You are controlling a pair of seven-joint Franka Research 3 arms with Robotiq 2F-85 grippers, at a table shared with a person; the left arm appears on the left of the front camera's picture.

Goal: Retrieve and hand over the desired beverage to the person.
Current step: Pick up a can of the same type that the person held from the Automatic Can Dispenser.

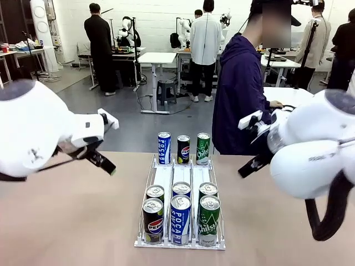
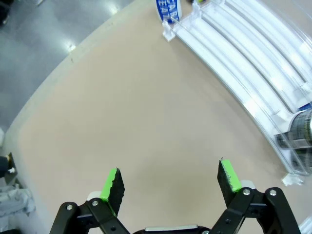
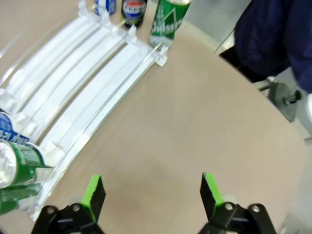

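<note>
Front view: a white three-lane rack sits centre frame on the tan table, with three far cans upright at its far end and six near cans packed at its near end; the person stands upper right, beyond the table's far edge. Left wrist view: the left gripper is spread wide over bare table, holding nothing. Right wrist view: the right gripper is likewise wide and empty, rack at upper left.

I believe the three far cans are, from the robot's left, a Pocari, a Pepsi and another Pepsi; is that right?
Not quite: in the front view the right one is a green Chilsung can; the Pocari can and Pepsi can are as you said.
</note>
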